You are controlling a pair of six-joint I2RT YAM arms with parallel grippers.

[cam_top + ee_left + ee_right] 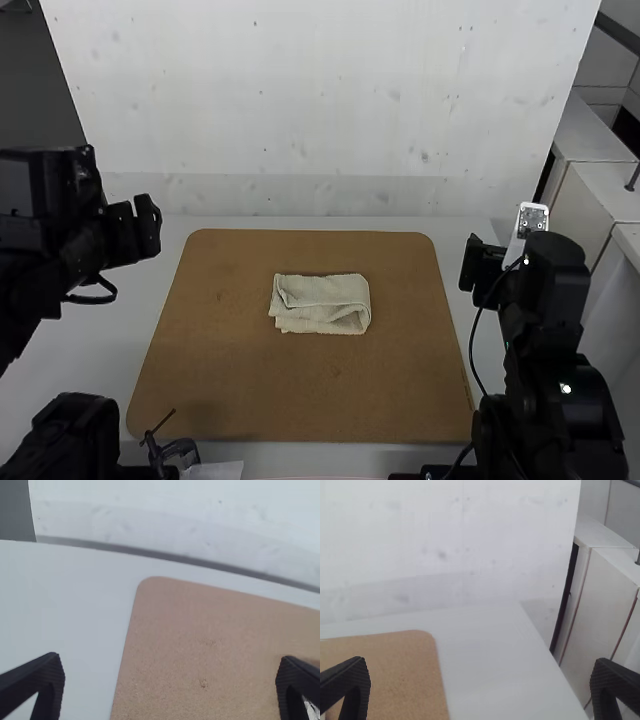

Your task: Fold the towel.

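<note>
Cream, textured cloth is forming the towel (318, 290), which is lying near the middle of the brown board (300, 395). It is showing a compact, folded, roughly rectangular shape, with layers overlapping and a loose fold curving at the right end. The left gripper (135, 230) is hanging left of the board, the right gripper (480, 266) right of it; both are holding their fingers apart.

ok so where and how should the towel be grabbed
Probably by the right end of the towel, coming from the robot's right: it lies in a compact folded bundle, and that end looks rounded into a fold, so a pinch there should catch several layers together.
</note>
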